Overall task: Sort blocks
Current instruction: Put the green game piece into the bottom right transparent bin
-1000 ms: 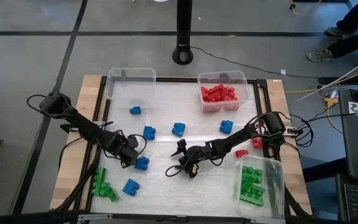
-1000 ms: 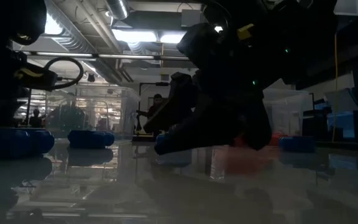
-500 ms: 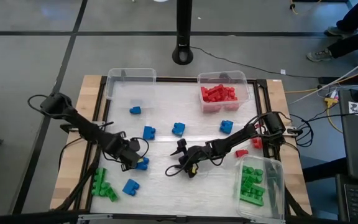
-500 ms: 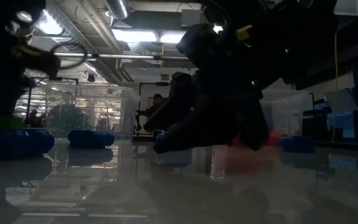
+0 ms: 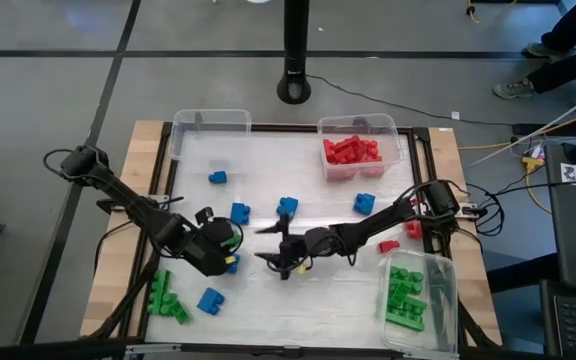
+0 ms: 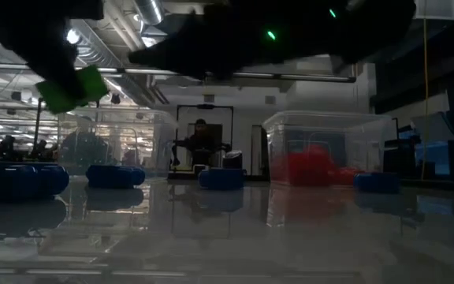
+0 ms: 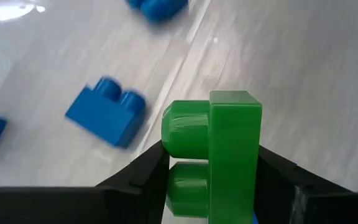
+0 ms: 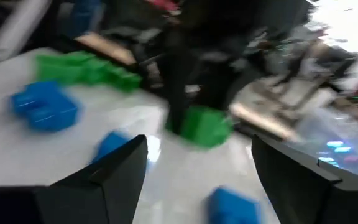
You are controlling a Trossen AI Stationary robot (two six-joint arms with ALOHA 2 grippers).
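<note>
Plastic everywhere on my screens: glossy studded bricks on a smooth, reflective white table (image 5: 268,300) with a wooden edge. My left gripper (image 7: 210,180) is clamped on a green block (image 7: 219,155), a squarish brick with rounded studs on its side, pinched between the two dark fingers (image 7: 145,177). From above, that gripper (image 5: 218,245) sits at the table's left-middle with the green block (image 5: 228,240) lifted off the surface; the low camera shows it hanging in the air (image 6: 71,87).

My right gripper (image 5: 280,258) is near the table's centre, jaws spread apart and holding nothing; its fingers (image 8: 107,180) frame the other arm and its green block.

Blue blocks (image 5: 238,212) lie scattered across the middle, more green blocks (image 5: 166,298) are heaped at the near left corner, and two red blocks lie beside the right arm. Clear thin-walled bins hold the red pile (image 5: 353,150) and a green pile (image 5: 406,298); a third bin (image 5: 210,132) stands at the far left.

Compared with a second ago, the left gripper has closed and come up with the green block, and the right gripper has risen and drifted left.
</note>
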